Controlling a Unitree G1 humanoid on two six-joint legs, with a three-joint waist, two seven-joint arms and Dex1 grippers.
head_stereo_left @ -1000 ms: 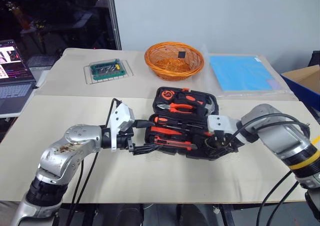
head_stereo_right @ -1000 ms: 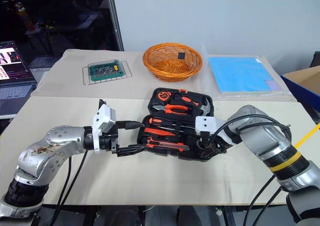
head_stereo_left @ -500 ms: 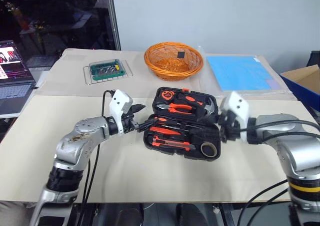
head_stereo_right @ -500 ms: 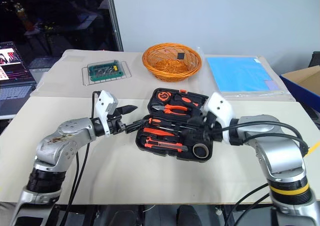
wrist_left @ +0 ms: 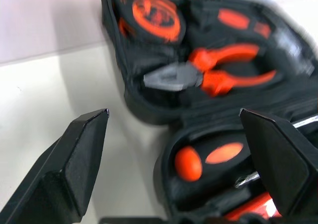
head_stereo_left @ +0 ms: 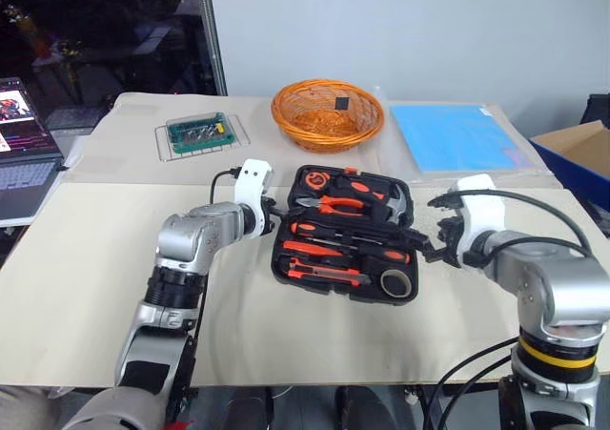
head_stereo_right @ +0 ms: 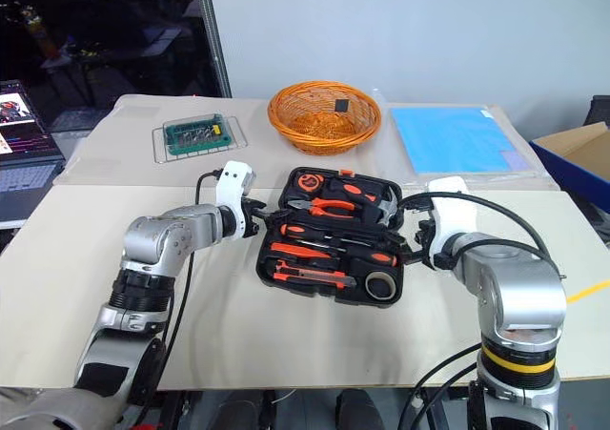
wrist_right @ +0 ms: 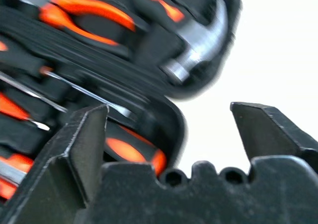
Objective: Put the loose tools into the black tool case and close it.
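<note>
Tools lie bedded in the black case (head_stereo_right: 329, 249), which sits open near the middle of your worktop (head_stereo_right: 286, 344): pliers (head_stereo_right: 335, 204) and hammer (head_stereo_right: 389, 208) in the far half, screwdrivers (head_stereo_right: 329, 251) and knife (head_stereo_right: 305, 277) in the near half, tape ring (head_stereo_right: 380, 285) at the near right corner. I judge the loading done and the shutting left to do, since nothing loose lies beside the case.

That would explain your two arms. The left tool (wrist_left: 174, 149) stands at the case's left edge near the fold between the halves, fingers wide apart and empty. The right tool (wrist_right: 169, 134) stands at the right edge, fingers likewise apart and holding nothing. They flank the case, likely to fold one half over.

The worktop is covered in pale paper sheets. Further back are an orange basket (head_stereo_right: 324, 115), a green-topped clear box (head_stereo_right: 193, 133) and a blue sheet (head_stereo_right: 456, 138). A laptop (head_stereo_right: 17, 125) sits off to the left; a plain wall stands behind.
</note>
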